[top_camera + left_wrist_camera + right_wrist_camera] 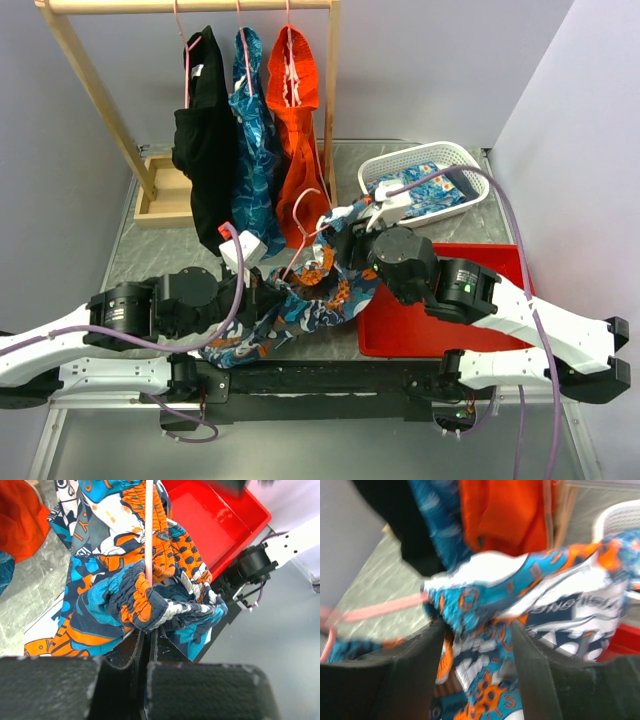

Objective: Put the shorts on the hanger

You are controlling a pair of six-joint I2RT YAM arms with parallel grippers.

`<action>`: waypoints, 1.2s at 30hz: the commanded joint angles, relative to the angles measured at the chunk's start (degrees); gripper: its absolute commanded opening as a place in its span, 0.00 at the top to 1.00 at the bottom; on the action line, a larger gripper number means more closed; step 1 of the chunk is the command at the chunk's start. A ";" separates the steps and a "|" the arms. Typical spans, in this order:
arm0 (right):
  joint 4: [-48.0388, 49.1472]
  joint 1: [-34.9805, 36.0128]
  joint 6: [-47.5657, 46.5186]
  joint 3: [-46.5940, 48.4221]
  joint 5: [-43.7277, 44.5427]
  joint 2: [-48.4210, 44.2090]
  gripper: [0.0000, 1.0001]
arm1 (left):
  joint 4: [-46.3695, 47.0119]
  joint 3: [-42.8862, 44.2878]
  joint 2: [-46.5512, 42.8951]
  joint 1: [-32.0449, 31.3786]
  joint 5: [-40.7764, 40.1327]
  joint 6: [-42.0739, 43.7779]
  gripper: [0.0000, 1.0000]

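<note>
The shorts (310, 300), printed navy, white and orange, hang bunched between my two grippers above the table. The pink wire hanger (303, 212) stands hook-up in the bunch, its wire running down into the cloth. My left gripper (268, 282) is shut on the gathered waistband (150, 605), with the hanger wire (148, 530) just beyond its tips. My right gripper (345, 232) is at the upper edge of the shorts. In the blurred right wrist view its fingers (432, 640) stand apart with shorts cloth (560, 595) between and beyond them, and the hanger wire (380, 607) is at the left.
A wooden rack (95, 90) at the back holds pink hangers with black (205, 140), teal (252, 130) and orange (300, 130) garments. A white basket (395, 165) with floral cloth is at the back right. A red tray (400, 325) lies under the right arm. A wooden box (165, 195) is at the back left.
</note>
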 commanded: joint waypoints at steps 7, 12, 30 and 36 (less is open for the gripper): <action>-8.75 -1.16 4.18 13.88 14.75 5.47 0.96 | -3.31 5.10 -2.80 0.04 1.52 1.21 0.99; -7.28 -5.03 0.69 16.51 7.91 4.59 0.97 | -6.03 5.90 -3.68 0.12 1.52 1.91 0.99; -2.87 -4.85 -6.98 25.38 -2.29 7.31 0.21 | -16.85 10.82 -8.33 0.04 -0.58 2.53 0.99; -2.26 -13.19 -5.05 27.87 -12.99 11.36 0.20 | -15.54 7.74 -14.74 0.12 1.34 0.77 0.99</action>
